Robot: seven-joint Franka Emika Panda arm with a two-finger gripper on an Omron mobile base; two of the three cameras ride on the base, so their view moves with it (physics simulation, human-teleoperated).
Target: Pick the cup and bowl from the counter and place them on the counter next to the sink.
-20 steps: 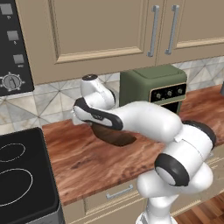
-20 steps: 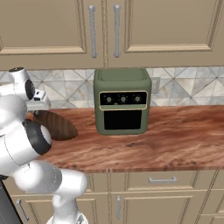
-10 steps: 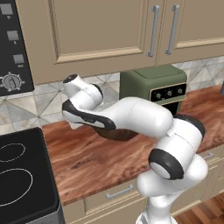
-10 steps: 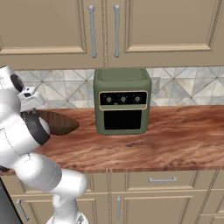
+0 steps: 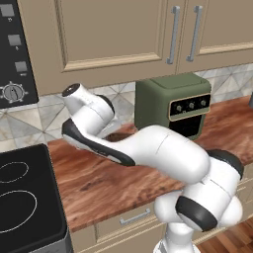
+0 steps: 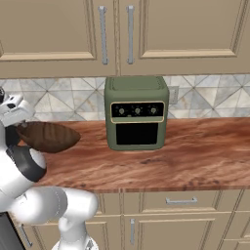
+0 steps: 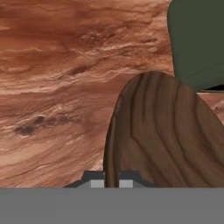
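Right base view gives the widest look: beige upper cabinets (image 6: 161, 29) with paired steel handles run across the top, and below them a tiled backsplash (image 6: 210, 100) in grey and cream triangles. The desk (image 6: 195, 156) is a reddish-brown wood-grain slab over beige drawers. On it, against the backsplash, stands an olive-green countertop oven (image 6: 136, 113) with three small knobs and a dark door. In the left base view a black glass stovetop (image 5: 24, 207) sits at the desk's left end, with a dark control panel (image 5: 15, 69) on the wall above it.

The white arm (image 5: 148, 148) bends low across the desk in the left base view, its wrist turned toward the wall.

The bowl (image 6: 48, 136), dark brown wood with a visible grain, hangs at the left of the right base view, just in front of the backsplash and well to the left of the oven. It is tilted on its side and appears lifted clear of the desk. In the hand view the bowl (image 7: 166, 140) rises edge-on from between the fingers (image 7: 111, 183), its rim running straight up from them, with the desk grain behind it and a corner of the green oven at the top right.

The fingers are closed down tight on the bowl's thin rim, nearly touching each other.
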